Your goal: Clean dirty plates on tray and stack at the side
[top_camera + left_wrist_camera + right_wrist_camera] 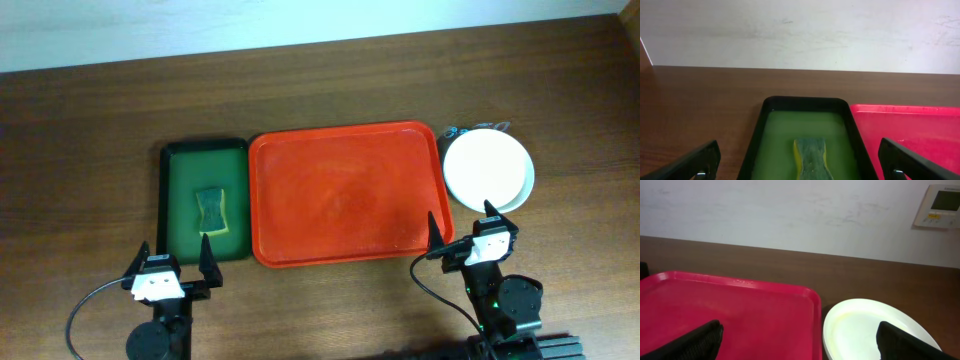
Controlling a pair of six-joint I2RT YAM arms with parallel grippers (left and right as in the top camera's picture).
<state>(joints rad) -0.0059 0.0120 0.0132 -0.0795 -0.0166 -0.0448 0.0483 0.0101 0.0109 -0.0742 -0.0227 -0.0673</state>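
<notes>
The red tray (pixel 345 192) lies mid-table with nothing on it; it also shows in the left wrist view (pixel 910 130) and the right wrist view (pixel 730 310). A cream-white plate stands on the table right of the tray; its raised rim shows as a pale edge. My left gripper (pixel 170 266) is open and empty near the front edge, before the green tray. My right gripper (pixel 462 232) is open and empty, straddling the red tray's right front corner and the plate's near edge.
A dark green tray (pixel 205 200) with a green and yellow sponge (pixel 211 208) sits left of the red tray; both also show in the left wrist view, tray (pixel 757 135) and sponge (pixel 811 159). A small bluish item (pixel 456 131) lies behind the plate. A wall runs along the back.
</notes>
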